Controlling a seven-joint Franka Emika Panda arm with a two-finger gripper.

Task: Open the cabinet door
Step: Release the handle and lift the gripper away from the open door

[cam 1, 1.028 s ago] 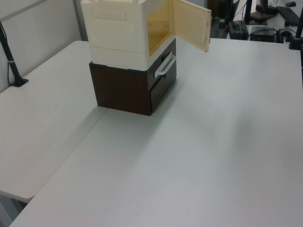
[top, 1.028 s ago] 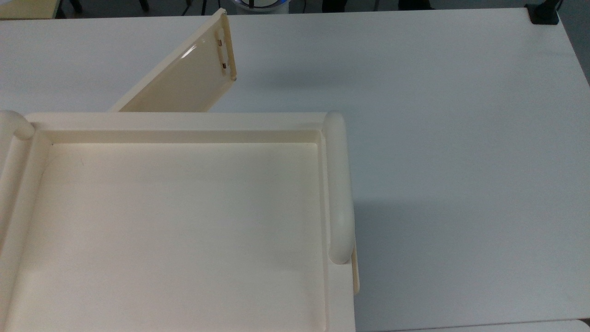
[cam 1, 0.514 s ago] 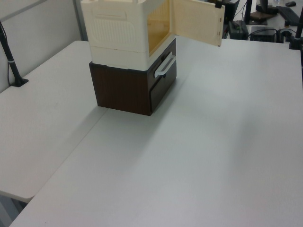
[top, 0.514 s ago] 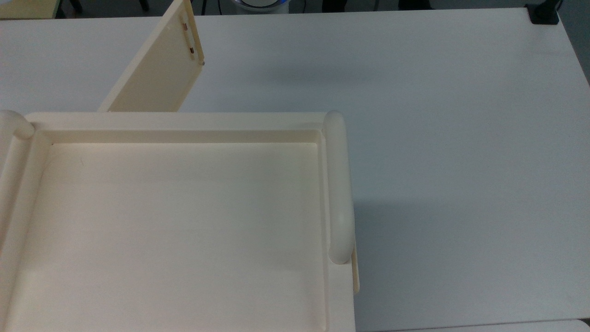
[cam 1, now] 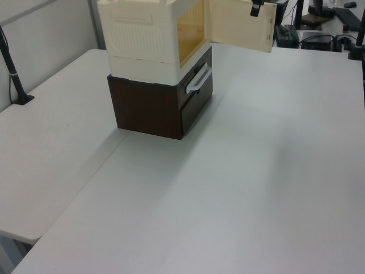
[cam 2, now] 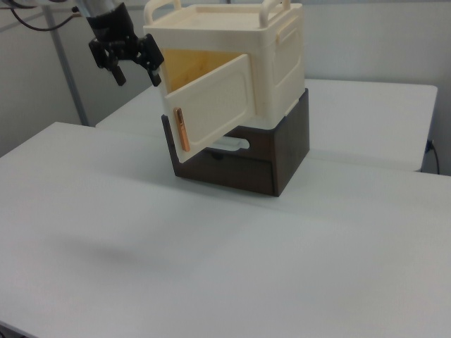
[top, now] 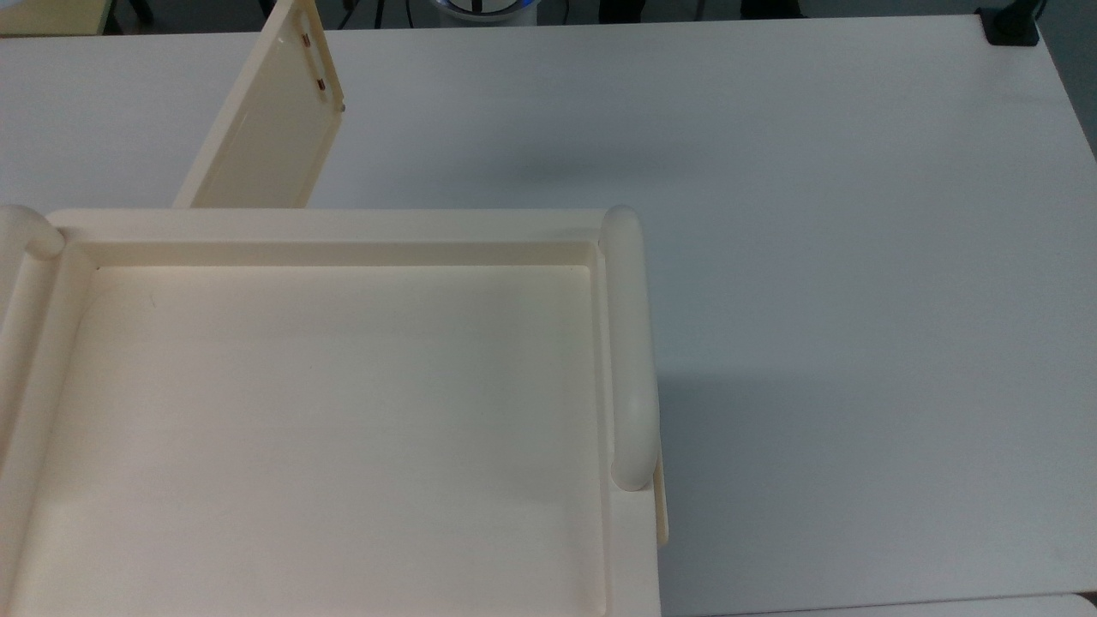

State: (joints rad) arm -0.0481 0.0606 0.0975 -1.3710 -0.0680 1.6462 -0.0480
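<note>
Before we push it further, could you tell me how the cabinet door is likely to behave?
The cabinet door looks like a stiff, thin panel, so probably light. Hinged on one edge, it should swing, not slide. Its glossy face may be slippery.

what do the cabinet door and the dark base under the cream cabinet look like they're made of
The cabinet door looks like moulded plastic: uniform cream, slightly glossy, with a raised border and a copper-coloured strip, possibly metal, at its free edge. The dark base looks like wood or wood-look laminate, dark brown and matte; which one is unclear.

The cabinet door (cam 2: 211, 105) stands swung out over the tabletop (cam 2: 232, 260) (bare in front), leaving the cabinet mouth unblocked
</note>
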